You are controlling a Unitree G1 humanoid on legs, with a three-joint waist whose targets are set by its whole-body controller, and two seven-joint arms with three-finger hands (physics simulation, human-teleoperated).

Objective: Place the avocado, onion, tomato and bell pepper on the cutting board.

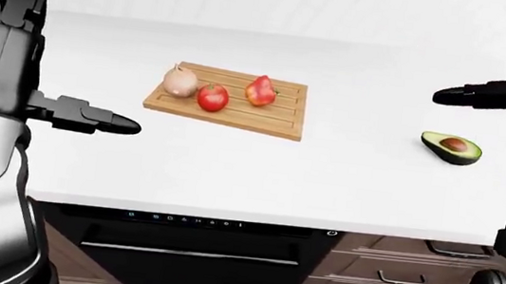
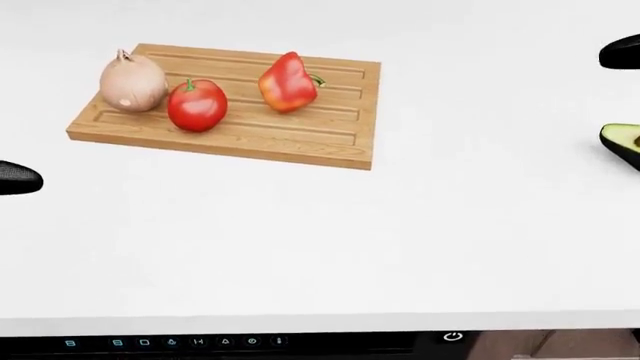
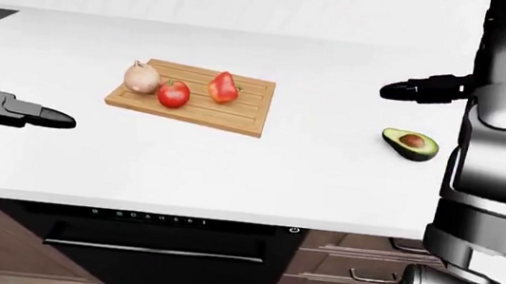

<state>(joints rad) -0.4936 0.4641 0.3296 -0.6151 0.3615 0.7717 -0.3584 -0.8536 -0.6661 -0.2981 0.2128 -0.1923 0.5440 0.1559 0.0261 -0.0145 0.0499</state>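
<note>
cutting board: onion, tomato, bell pepper | halved avocado right of board (on counter) | both hands released: left hand, right hand

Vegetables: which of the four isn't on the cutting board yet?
The halved avocado. It lies on the bare counter, right of the cutting board, below the right hand; the other three are on the board.
</note>
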